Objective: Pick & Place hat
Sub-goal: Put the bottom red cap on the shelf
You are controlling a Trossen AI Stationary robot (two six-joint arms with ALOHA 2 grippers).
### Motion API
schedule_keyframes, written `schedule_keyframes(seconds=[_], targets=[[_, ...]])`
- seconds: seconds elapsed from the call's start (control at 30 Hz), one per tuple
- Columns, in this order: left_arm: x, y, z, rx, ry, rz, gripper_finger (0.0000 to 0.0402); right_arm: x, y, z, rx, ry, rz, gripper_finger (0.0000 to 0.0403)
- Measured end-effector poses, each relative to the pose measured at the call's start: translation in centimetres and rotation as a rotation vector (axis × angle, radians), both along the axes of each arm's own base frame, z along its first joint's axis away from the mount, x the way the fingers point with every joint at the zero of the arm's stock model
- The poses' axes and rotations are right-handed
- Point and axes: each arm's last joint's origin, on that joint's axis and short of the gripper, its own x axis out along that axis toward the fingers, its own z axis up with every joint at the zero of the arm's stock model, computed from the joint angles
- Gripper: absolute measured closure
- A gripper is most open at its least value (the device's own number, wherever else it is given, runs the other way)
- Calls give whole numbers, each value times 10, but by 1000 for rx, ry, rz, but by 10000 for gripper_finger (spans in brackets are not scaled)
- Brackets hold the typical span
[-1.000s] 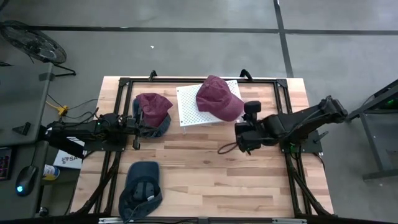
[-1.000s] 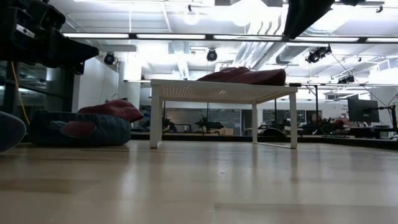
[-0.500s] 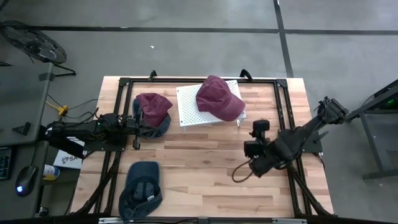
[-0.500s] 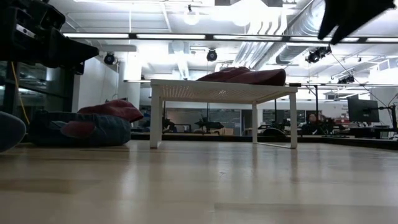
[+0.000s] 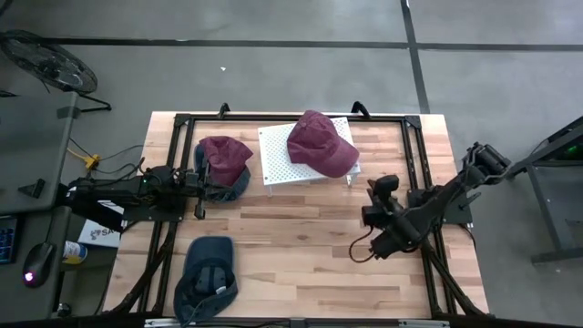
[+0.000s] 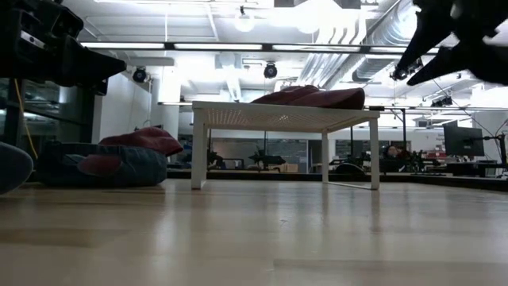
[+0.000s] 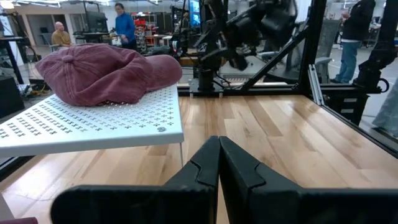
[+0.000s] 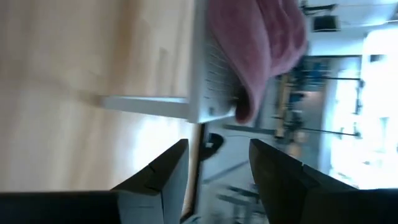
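A maroon hat rests crown up on a white perforated stand at the table's far middle; the low view shows the hat on the stand's top. My right gripper hovers open to the right of the stand and nearer the front, clear of it. In the right wrist view its fingers have nothing between them and face the stand's edge and the hat. My left gripper waits shut at the table's left.
A second maroon hat lies on a blue denim one beside my left gripper. A dark blue hat lies near the front left corner. Bare wood spreads across the table's middle and front right. People show in the room behind.
My right gripper has drawn back from the stand toward the table's near edge and a little to the right, sinking and rolling as it went. The maroon hat has stayed on the stand.
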Motion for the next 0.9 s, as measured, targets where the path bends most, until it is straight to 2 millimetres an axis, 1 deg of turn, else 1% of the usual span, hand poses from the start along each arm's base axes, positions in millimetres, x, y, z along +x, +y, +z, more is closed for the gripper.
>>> schedule_keyframes(seconds=[0.13,0.23,0.5,0.67,0.9], targets=[[0,0,0,0,0,0,394,0,-13,-8,-109,-13,-4,240],[0,0,0,0,0,0,394,2,-23,-10,-172,-22,-18,240],[0,0,0,0,0,0,394,18,-46,-13,-213,46,-90,252],[0,0,0,0,0,0,394,30,-53,-16,-213,66,-95,261],[0,0,0,0,0,0,394,32,-53,-16,-233,65,-87,265]])
